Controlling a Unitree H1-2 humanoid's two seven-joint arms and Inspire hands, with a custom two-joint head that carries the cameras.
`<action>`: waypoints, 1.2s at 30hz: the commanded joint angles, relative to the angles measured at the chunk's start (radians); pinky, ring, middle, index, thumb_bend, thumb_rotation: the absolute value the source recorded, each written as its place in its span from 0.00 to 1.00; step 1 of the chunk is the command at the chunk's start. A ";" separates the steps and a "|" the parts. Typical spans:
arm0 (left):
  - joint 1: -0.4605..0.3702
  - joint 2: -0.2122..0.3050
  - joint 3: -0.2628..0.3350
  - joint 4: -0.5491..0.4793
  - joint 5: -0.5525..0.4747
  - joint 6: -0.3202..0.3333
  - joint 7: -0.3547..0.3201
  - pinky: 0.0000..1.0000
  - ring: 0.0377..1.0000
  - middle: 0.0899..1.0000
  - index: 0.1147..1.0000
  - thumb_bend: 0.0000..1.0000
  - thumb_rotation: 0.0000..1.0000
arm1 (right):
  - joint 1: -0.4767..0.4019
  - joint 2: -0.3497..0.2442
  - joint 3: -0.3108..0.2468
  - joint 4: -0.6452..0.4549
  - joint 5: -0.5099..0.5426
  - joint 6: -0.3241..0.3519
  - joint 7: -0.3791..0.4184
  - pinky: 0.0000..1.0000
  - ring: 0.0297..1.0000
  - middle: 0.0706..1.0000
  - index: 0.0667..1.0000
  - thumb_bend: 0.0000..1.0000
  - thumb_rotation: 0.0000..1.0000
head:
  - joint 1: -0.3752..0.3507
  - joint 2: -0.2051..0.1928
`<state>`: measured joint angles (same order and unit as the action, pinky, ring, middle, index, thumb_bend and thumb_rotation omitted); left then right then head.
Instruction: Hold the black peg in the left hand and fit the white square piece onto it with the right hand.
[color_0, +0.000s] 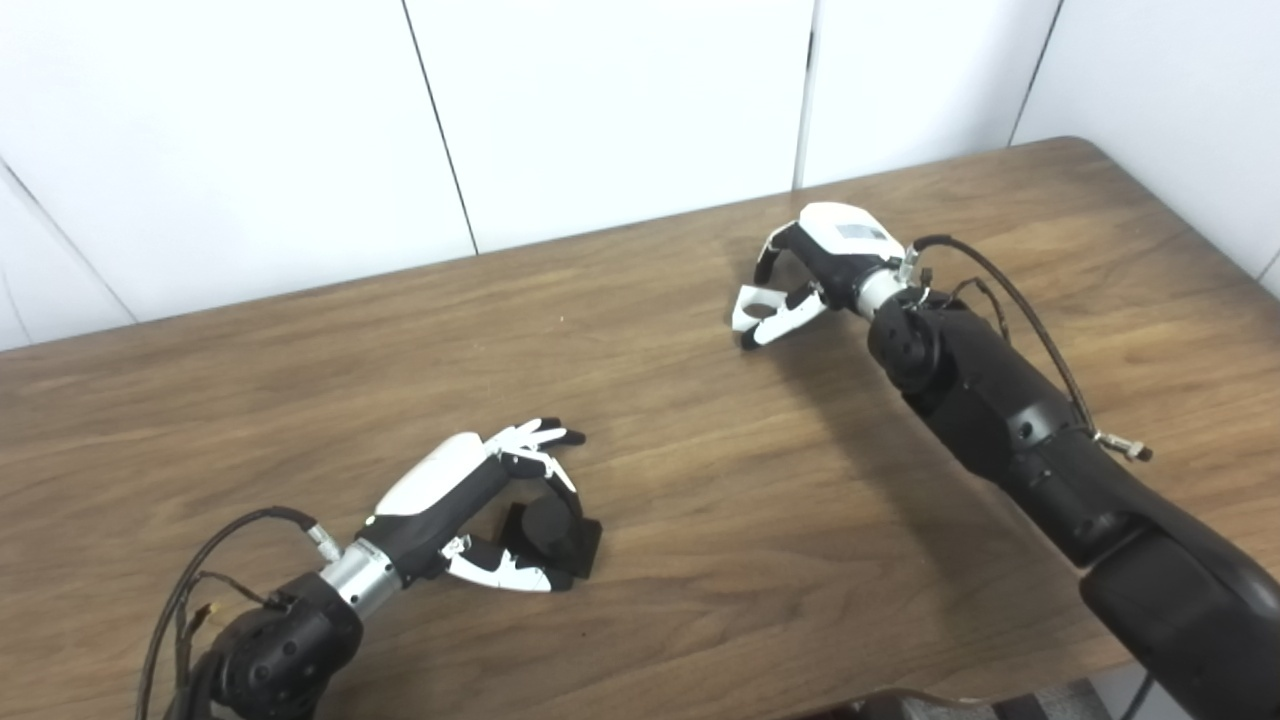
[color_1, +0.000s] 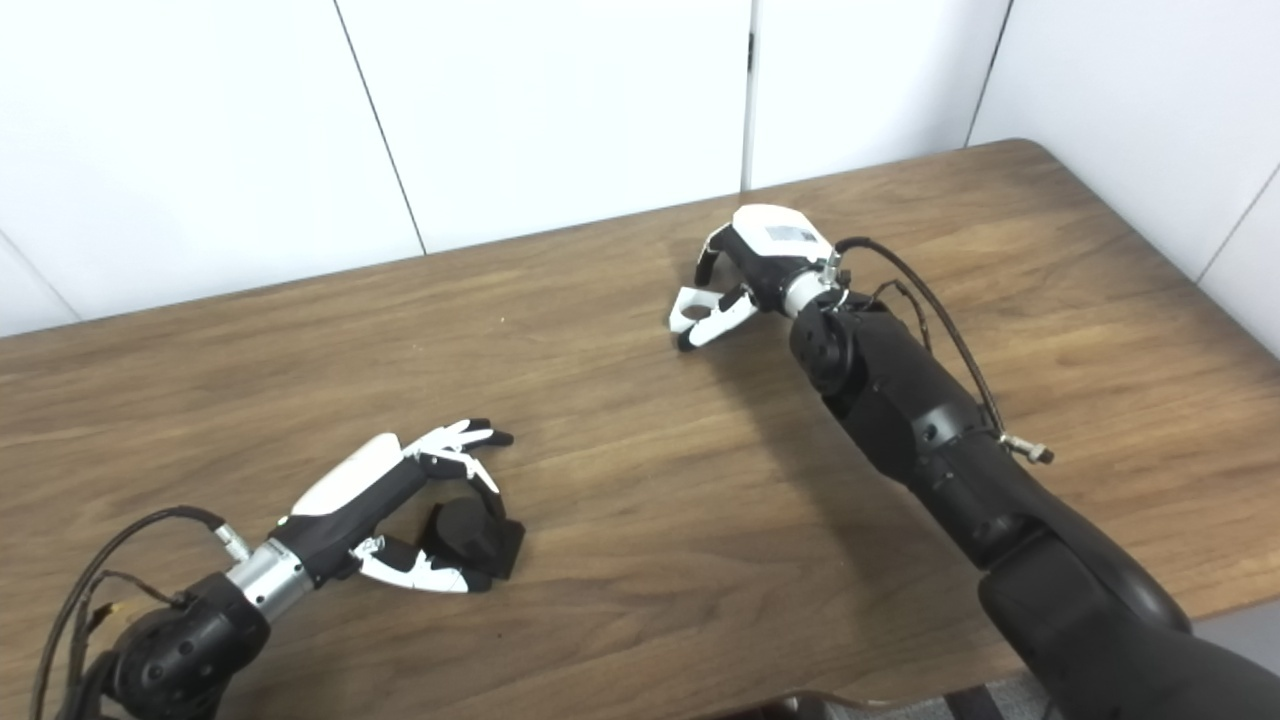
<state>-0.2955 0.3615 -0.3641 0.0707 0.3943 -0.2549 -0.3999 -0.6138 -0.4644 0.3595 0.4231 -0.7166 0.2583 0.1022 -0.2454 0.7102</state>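
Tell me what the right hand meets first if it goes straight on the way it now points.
Probably only bare table: the right hand points leftward and down, a white piece at its fingertips. The black peg lies off that line.

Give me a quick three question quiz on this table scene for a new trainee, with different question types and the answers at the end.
1. True or false: the black peg lies on the wooden table inside the left hand.
2. Multiple choice: the white square piece is A) at the right hand, B) lying beside the peg, C) fitted on the peg.
3. Fill in: the two hands are far ____ on the table.

Key: 1 true; 2 A; 3 apart.
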 joint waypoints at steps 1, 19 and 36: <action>-0.005 0.032 0.008 -0.015 0.017 0.001 -0.006 0.98 0.98 0.91 0.43 0.52 0.07 | 0.005 -0.026 0.008 0.043 -0.038 0.021 -0.009 0.90 0.86 0.80 0.46 0.51 0.15 | 0.001 0.001; -0.005 0.036 0.012 -0.008 0.008 -0.019 -0.007 0.96 0.97 0.91 0.43 0.52 0.07 | 0.009 -0.034 0.024 0.052 -0.032 0.027 -0.015 0.92 0.88 0.80 0.45 0.52 0.14 | 0.001 0.006; -0.010 0.034 0.011 0.002 0.012 -0.022 -0.006 0.96 0.97 0.90 0.43 0.52 0.07 | 0.072 -0.036 -0.036 -0.111 0.002 -0.039 -0.077 0.91 0.87 0.79 0.45 0.52 0.14 | 0.014 0.010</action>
<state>-0.2929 0.3657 -0.3589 0.0712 0.3917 -0.2682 -0.4015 -0.5496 -0.4775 0.3333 0.3401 -0.7094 0.2253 0.0183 -0.2316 0.7194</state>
